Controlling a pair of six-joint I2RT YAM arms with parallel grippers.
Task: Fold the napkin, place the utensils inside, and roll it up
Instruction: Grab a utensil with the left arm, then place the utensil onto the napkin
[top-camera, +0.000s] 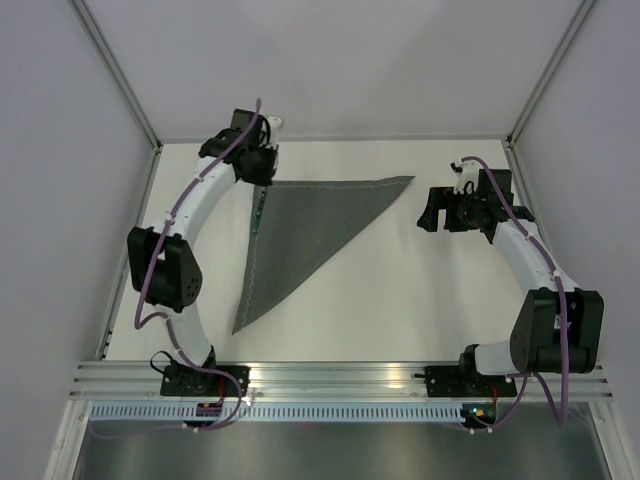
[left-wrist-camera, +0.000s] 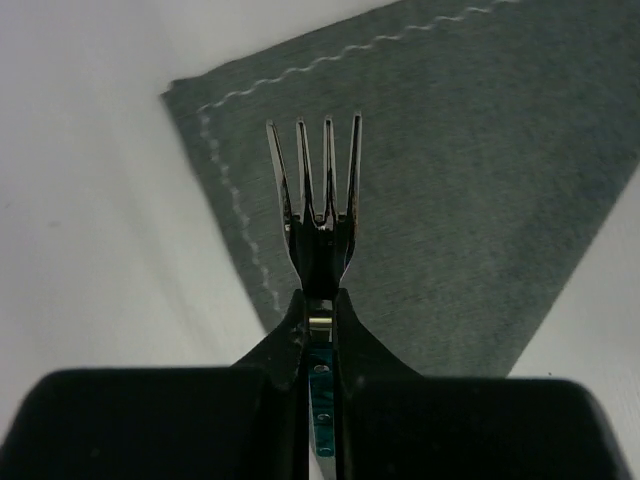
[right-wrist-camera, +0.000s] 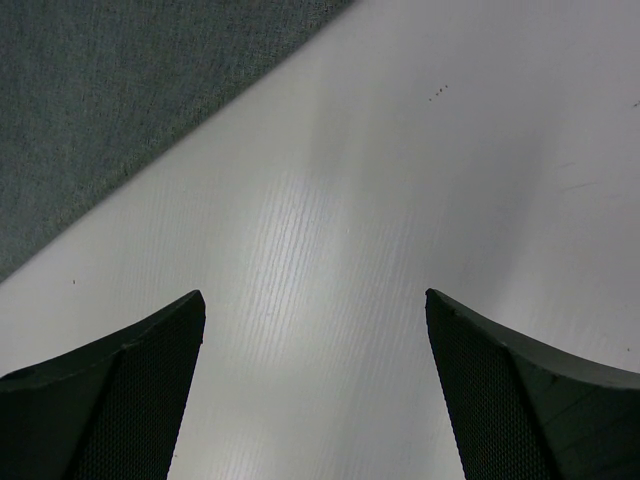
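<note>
left gripper (left-wrist-camera: 320, 300): clenched on the fork (left-wrist-camera: 320, 210). I see the teal handle pinched between the fingers and the tines sticking out ahead of them.
right gripper (right-wrist-camera: 312, 295): released, jaws wide apart, nothing between them.
napkin (top-camera: 310, 230): folded into a triangle, flat on the table (top-camera: 400, 300). One corner lies just under and ahead of the left gripper, and one tip is near the right gripper.
fork position: tines over the napkin's corner, close to its edge. I cannot tell whether they touch the cloth.
other utensils: none that I can see in any view.
risk 1: I think the fork could land half off the napkin, because it sits so near the edge.
risk 2: tines may snag and drag the cloth if I lower at an angle, and that would spoil the fold.
risk 3: the fork may twist in this narrow pinch on letting go and end up skewed for the roll.
risk 4: nothing pins the napkin, so it may slide.
top view only: whole triangle, both arms, how far apart the grippers are.
left wrist only: the four tines and the grip on the handle.
right wrist only: bare table under the open jaws, cloth edge ahead to its left.
</note>
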